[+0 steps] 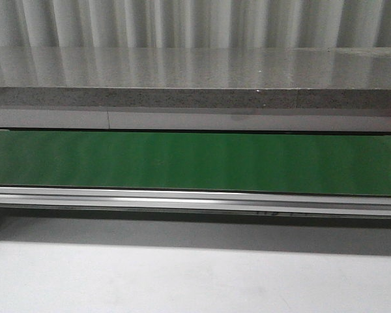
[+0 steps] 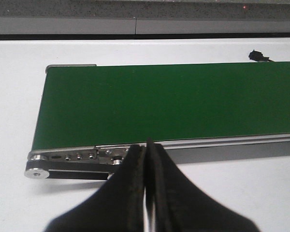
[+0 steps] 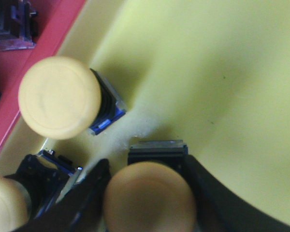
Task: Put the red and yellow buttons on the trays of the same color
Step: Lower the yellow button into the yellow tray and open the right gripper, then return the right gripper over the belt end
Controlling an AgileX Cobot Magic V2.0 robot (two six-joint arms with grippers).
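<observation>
The sorting seems well advanced but not finished. In the right wrist view, the right gripper (image 3: 147, 193) is opening its fingers (image 3: 87, 193) around a yellow button (image 3: 150, 198), one finger on each side of its round cap, over the floor of the yellow tray (image 3: 217, 72); whether the button already rests on the tray cannot be told. A second yellow button (image 3: 60, 96) stands in the same tray, with a wide, smooth, pale cap on a black ribbed body and a blue base. A third yellow cap (image 3: 5, 208) shows at the edge of the picture. Beside the yellow tray lies the red tray (image 3: 34, 38), with a dark part (image 3: 12, 24) in it that is too cut off to name. The left gripper (image 2: 147, 154) hangs with its fingers pressed together and empty, just before the green conveyor belt (image 2: 169, 104), which carries no button. The front view shows the same bare belt and the bench (image 1: 182, 280). Finishing the release of the button is probably what remains.
</observation>
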